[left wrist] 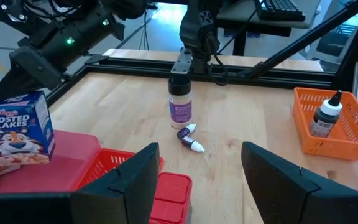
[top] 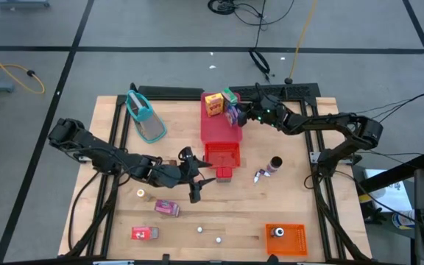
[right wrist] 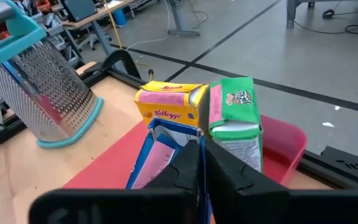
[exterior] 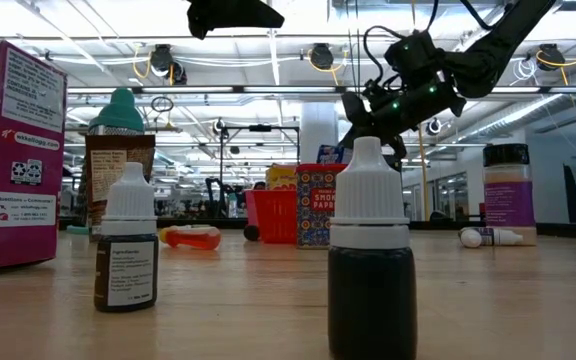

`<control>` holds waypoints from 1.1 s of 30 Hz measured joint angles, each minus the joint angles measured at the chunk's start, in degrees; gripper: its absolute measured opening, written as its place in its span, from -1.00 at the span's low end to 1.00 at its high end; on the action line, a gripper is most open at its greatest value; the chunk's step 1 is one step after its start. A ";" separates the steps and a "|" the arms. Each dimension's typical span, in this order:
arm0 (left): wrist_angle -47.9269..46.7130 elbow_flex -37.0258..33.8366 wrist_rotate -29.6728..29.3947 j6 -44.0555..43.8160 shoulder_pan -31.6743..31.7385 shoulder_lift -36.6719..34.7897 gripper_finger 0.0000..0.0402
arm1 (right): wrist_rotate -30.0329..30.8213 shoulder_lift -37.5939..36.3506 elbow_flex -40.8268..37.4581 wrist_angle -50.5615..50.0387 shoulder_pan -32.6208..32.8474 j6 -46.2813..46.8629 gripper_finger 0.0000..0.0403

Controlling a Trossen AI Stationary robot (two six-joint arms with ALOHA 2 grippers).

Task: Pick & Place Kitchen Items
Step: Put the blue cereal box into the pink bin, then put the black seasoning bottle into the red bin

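Observation:
My right gripper point(top: 240, 114) is at the far end of the flat red tray point(top: 216, 132), shut on a blue carton point(right wrist: 163, 149), which also shows in the left wrist view point(left wrist: 14, 134). A yellow carton point(right wrist: 169, 102) and a green carton point(right wrist: 235, 115) stand upright on the tray just beyond it. My left gripper point(top: 206, 174) is open and empty, well above the table's middle. A small red box point(top: 223, 174) lies just ahead of it, next to a small red basket point(top: 221, 154). My right gripper pinches the blue carton's upper edge point(right wrist: 174, 132) between its two shut fingers, coming from the table's right side and slanting down. The carton sits tilted over the tray. The fingers hide its lower end, so I cannot tell whether it rests on the tray.
A spice jar point(top: 274, 163) and a lying dropper bottle point(top: 258, 175) are right of centre. An orange bin point(top: 285, 237) holds a bottle. A grater point(top: 146, 118) stands far left. A pink carton point(top: 167, 208), a red carton point(top: 144, 233) and two small dropper bottles are near the front.

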 joint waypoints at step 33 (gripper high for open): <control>-1.00 0.00 0.00 0.05 0.00 0.00 0.13 | -20.30 -5.77 -0.02 -3.56 3.25 -6.73 -0.47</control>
